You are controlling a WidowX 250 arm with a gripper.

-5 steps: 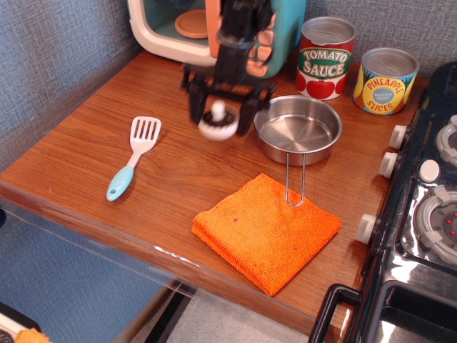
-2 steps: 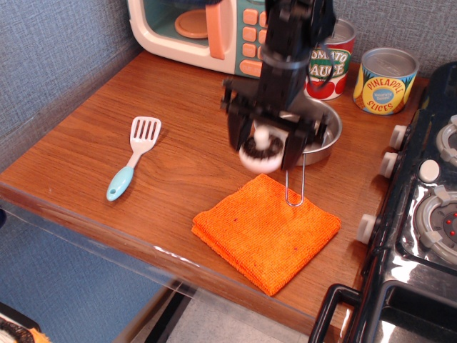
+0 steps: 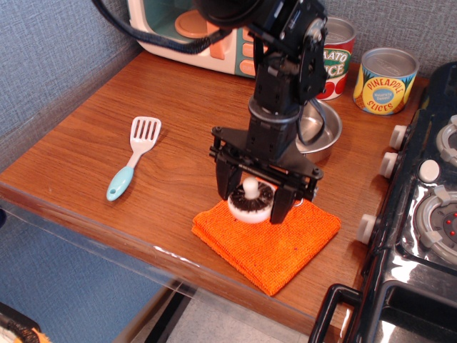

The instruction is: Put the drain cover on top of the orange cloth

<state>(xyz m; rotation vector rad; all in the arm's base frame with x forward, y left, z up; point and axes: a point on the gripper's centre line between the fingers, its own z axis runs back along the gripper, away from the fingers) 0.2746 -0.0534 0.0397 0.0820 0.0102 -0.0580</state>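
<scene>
The drain cover (image 3: pixel 249 206), a small white disc with a dark ribbed top and a white knob, sits between the fingers of my gripper (image 3: pixel 252 201). The gripper is shut on its sides. It holds the cover near the middle of the orange cloth (image 3: pixel 285 243), touching the cloth or just above it; I cannot tell which. The cloth lies folded near the table's front edge.
A steel pan (image 3: pixel 325 132) stands behind the gripper, its wire handle hidden by the arm. A white and blue spatula (image 3: pixel 134 166) lies to the left. A tomato sauce can (image 3: pixel 337 61), a pineapple can (image 3: pixel 385 80) and a toy microwave (image 3: pixel 178 28) stand at the back. A toy stove (image 3: pixel 421 214) is on the right.
The gripper has carried the drain cover from beside the pan forward to the orange cloth. The pan, spatula and cans have not moved.
</scene>
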